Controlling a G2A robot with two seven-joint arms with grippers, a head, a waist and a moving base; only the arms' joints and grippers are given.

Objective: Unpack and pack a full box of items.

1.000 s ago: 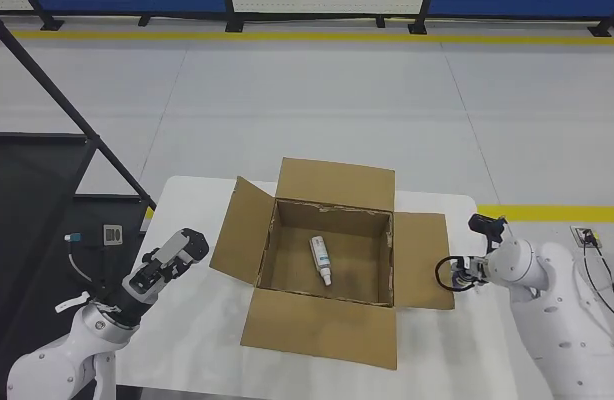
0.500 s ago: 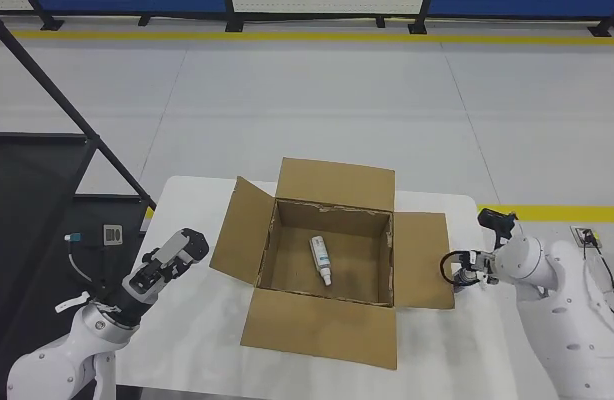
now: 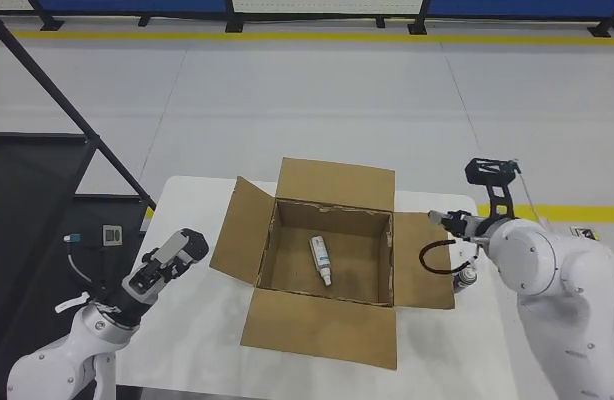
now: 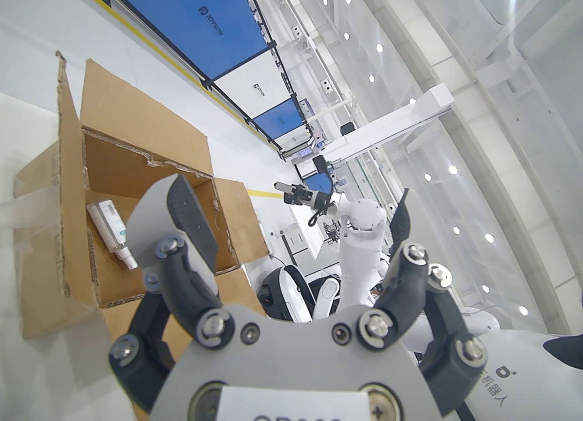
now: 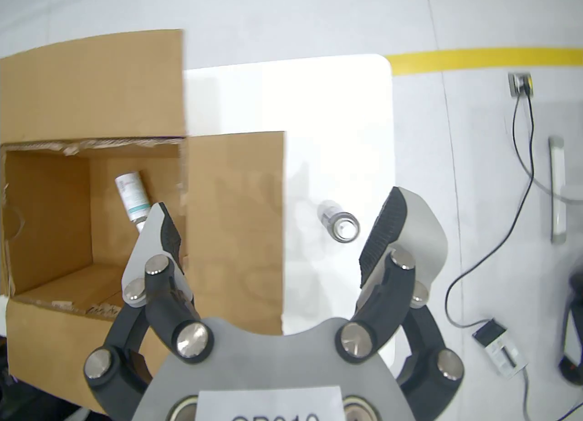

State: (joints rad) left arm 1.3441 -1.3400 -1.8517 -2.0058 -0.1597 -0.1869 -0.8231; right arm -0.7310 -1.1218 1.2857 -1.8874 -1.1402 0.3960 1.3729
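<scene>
White table point(image 3: 199, 315); open cardboard box point(image 3: 322, 328) holds white bottle point(image 3: 321, 259)

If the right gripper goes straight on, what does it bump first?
The right gripper would likely meet the box's open flap at its edge, or the white table just beside. The small clear bottle stands slightly off that line; depth is unclear.
</scene>
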